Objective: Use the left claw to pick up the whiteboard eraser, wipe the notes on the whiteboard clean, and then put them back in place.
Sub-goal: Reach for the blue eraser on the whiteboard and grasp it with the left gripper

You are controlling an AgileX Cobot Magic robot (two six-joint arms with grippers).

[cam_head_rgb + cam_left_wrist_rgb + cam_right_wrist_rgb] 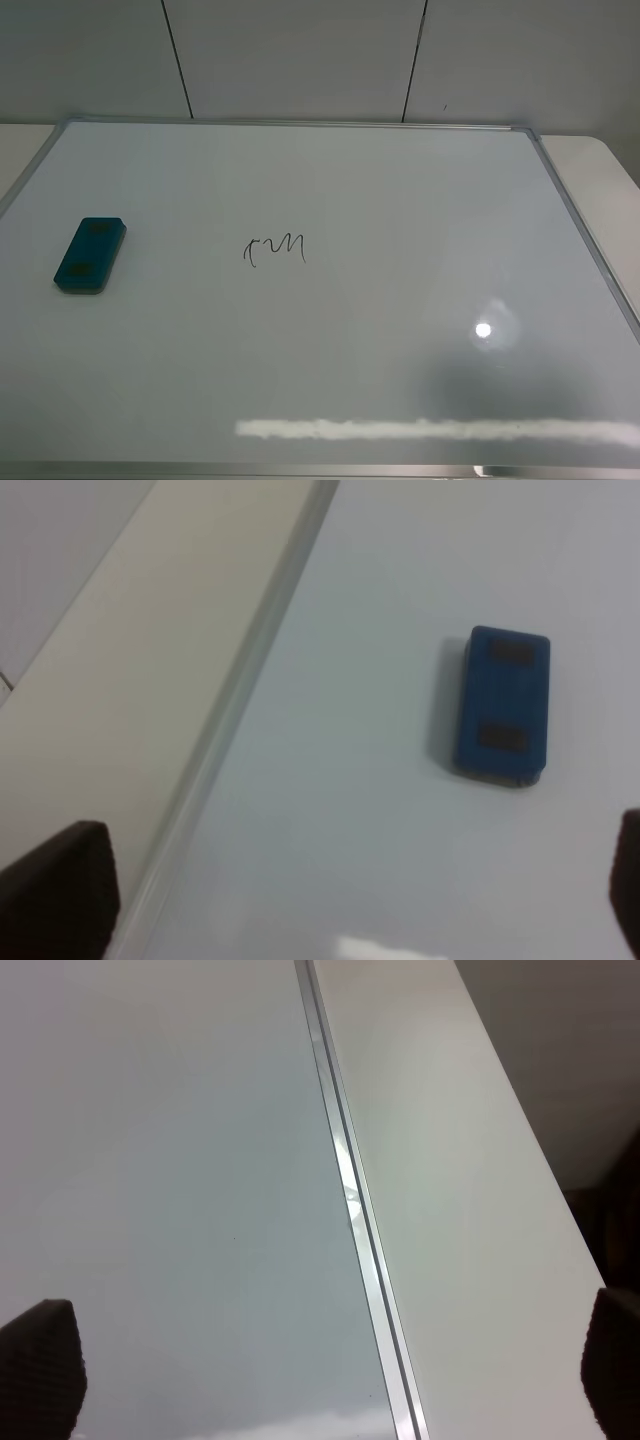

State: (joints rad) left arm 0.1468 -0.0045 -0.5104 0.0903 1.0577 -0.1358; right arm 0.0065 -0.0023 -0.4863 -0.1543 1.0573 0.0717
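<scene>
The teal-blue whiteboard eraser lies flat on the left part of the whiteboard, with two dark patches on top. The notes, a small black scribble, are near the board's middle, to the right of the eraser. Neither arm shows in the exterior high view. In the left wrist view the eraser lies on the board ahead of my left gripper, whose black fingers stand wide apart with nothing between them. My right gripper is also open and empty, above the board's right frame.
The board's silver frame rests on a cream table that shows along both sides. In the left wrist view the left frame edge runs beside the eraser. A grey panelled wall stands behind the board.
</scene>
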